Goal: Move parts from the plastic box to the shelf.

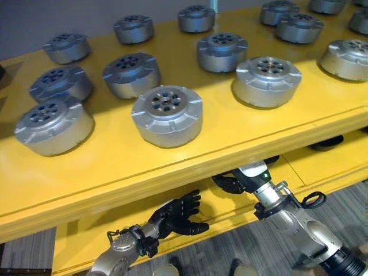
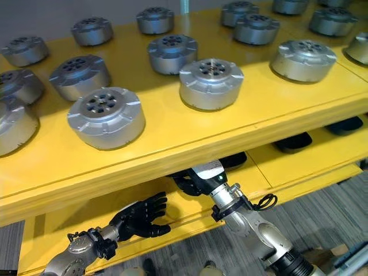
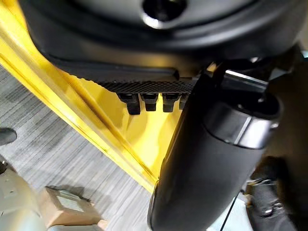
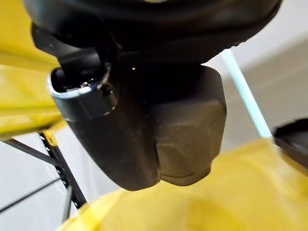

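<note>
Left hand point(image 1: 175, 215) sits below the front lip of the yellow shelf point(image 1: 230, 138), fingers spread and nearly straight, holding nothing, over the lower yellow board point(image 1: 310, 164). Right hand point(image 1: 230, 183) reaches under the shelf's top board at 5 o'clock; its fingers show there, curled closed. Silver round parts point(image 1: 167, 115) stand in rows across the shelf top, apart from each other. Nearest one sits at 10 o'clock of centre, close to the front edge. Bare yellow strip runs along that edge. Grey floor point(image 1: 276, 247) in front of the shelf at 5 o'clock.
</note>
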Available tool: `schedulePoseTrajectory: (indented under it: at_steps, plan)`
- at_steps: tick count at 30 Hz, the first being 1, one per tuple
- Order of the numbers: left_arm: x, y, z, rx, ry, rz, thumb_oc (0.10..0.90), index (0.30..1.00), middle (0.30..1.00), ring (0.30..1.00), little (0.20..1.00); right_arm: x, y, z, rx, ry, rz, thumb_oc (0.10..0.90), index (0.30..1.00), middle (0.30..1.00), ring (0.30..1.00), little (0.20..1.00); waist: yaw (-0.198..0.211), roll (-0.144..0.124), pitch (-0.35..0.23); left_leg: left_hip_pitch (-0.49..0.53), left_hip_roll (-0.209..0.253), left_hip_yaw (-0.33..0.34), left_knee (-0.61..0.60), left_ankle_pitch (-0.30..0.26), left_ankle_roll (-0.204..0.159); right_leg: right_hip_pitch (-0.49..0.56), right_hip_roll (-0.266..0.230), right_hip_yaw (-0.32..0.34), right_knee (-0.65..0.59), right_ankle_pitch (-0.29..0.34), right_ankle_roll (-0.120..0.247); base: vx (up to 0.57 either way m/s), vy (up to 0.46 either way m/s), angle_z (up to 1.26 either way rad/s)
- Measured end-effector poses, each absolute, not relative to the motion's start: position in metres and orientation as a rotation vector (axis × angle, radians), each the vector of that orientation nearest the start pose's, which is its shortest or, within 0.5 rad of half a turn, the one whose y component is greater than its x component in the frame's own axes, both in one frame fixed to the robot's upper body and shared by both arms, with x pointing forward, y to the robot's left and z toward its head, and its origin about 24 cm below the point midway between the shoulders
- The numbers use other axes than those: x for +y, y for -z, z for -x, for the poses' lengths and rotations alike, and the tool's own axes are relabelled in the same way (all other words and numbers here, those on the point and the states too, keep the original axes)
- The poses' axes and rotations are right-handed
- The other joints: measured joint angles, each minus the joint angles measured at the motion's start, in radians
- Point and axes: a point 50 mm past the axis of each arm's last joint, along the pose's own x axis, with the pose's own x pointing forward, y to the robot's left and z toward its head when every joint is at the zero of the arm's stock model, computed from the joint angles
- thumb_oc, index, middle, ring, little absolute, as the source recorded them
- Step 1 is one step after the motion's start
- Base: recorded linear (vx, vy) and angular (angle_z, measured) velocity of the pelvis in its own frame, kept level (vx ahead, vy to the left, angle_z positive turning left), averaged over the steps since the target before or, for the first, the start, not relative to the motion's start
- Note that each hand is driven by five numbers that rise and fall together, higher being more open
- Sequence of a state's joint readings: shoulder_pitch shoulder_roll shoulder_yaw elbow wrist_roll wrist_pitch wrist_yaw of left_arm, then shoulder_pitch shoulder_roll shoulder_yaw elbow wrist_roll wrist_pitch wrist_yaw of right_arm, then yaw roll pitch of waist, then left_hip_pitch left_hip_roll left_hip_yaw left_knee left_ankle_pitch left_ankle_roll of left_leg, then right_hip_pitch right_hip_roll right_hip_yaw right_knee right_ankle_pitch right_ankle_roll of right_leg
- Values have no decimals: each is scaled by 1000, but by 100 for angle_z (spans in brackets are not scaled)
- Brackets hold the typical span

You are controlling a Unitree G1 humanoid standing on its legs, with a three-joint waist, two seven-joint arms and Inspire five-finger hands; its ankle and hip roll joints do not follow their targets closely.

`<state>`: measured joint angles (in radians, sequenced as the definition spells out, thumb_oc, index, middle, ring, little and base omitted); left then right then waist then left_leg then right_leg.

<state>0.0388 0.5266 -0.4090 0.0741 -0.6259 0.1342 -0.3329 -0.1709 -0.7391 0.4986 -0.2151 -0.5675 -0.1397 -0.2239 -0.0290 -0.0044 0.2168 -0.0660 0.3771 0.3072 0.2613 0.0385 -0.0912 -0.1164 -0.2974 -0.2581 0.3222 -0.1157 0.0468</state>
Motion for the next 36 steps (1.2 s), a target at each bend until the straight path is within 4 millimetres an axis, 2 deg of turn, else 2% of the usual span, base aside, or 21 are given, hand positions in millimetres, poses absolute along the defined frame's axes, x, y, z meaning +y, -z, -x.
schedulePoseTrajectory:
  at_steps: [1,2,3,4,5,6,8,10,13,18,22,24,25,26,28,32,36]
  plan:
    - [148,9,-213,423,651,149,900,1000,1000,1000,1000,-141,-110,-246,-592,-391,1169,400,300,300,300,300,-27,2,1,3,16,26,-8,21,-6,-27,-42,10,44,-16,9,-124,581,20]
    - [137,8,-212,409,680,191,900,1000,1000,1000,1000,-146,-114,-248,-587,-389,1182,400,300,300,300,300,-42,22,1,14,18,37,-32,31,-7,-49,-84,26,73,-18,30,-147,501,27]
    - [123,7,-213,396,710,235,900,1000,1000,1000,1000,-151,-118,-250,-581,-389,1200,400,300,300,300,300,-59,57,3,37,6,56,-77,61,-5,-58,-107,32,87,-14,71,-126,375,13]
    - [108,5,-211,380,740,274,900,1000,1000,1000,1000,-158,-123,-253,-573,-391,1235,400,300,300,300,300,-67,122,-2,69,-22,67,-111,95,49,-70,-125,40,114,2,132,-114,257,15]
    - [104,5,-210,378,747,287,900,1000,1000,1000,1000,-158,-120,-254,-559,-387,1229,400,300,300,300,300,-72,124,-1,84,-46,88,-131,36,28,-78,-147,55,117,6,147,-17,260,17]
    - [104,2,-214,371,749,276,900,1000,1000,1000,1000,-152,-114,-256,-545,-372,1184,400,300,300,300,300,-68,101,12,85,-98,95,-149,25,32,-86,-194,58,108,28,142,23,182,17]
    - [110,5,-214,396,739,264,900,1000,1000,1000,1000,-142,-114,-256,-559,-387,1148,400,300,300,300,300,-39,93,16,85,-117,93,-151,19,38,-64,-206,50,64,68,151,51,194,13]
    - [116,9,-210,430,735,247,900,1000,1000,1000,1000,-134,-110,-255,-546,-439,1138,400,300,300,300,300,-15,96,15,101,-114,71,-154,18,38,4,-203,2,19,82,171,36,114,30]
    - [120,14,-203,457,718,274,900,1000,1000,1000,1000,-131,-108,-254,-539,-470,1149,400,300,300,300,300,3,100,15,120,-112,64,-167,15,25,42,-194,-7,-17,97,195,1,29,9]
    - [120,14,-200,470,713,299,900,1000,1000,1000,1000,-135,-106,-254,-525,-464,1177,400,300,300,300,300,8,96,17,98,-99,26,-149,18,18,71,-184,-44,-31,107,195,-54,-114,16]
    - [124,13,-197,484,720,314,900,1000,1000,1000,1000,-141,-107,-257,-496,-433,1200,400,300,300,300,300,39,86,23,49,-78,-21,-104,15,17,73,-171,-74,-16,99,182,-83,-166,23]
    - [126,12,-199,483,723,313,900,1000,1000,1000,1000,-143,-110,-259,-489,-409,1211,400,300,300,300,300,60,75,31,13,-60,-48,-58,11,-21,67,-169,-89,17,83,185,-120,-175,23]
    - [127,11,-200,483,723,313,900,1000,1000,1000,1000,-144,-111,-260,-490,-402,1213,400,300,300,300,300,65,71,36,6,-56,-53,-47,8,-26,66,-169,-90,30,78,183,-129,-150,22]
    - [130,9,-202,476,722,305,900,1000,1000,1000,1000,-143,-115,-263,-496,-389,1218,400,300,300,300,300,66,62,45,-19,-45,-74,-8,-5,-47,55,-169,-94,60,62,183,-111,-118,20]
    - [135,2,-207,452,721,284,900,1000,1000,1000,1000,-142,-122,-267,-512,-366,1226,400,300,300,300,300,79,46,67,-58,-26,-98,51,-36,-65,27,-171,-91,115,28,187,-91,-110,12]
    - [140,-7,-216,422,725,249,900,1000,1000,1000,1000,-142,-130,-272,-526,-315,1226,400,300,300,300,300,98,31,90,-115,-3,-128,124,-56,-80,-24,-172,-76,205,-10,175,-88,-57,6]
    - [141,-15,-221,386,723,236,900,1000,1000,1000,1000,-143,-134,-274,-528,-292,1208,400,300,300,300,300,105,30,108,-149,12,-145,188,-81,-81,-59,-172,-55,271,-39,168,-67,-24,-3]
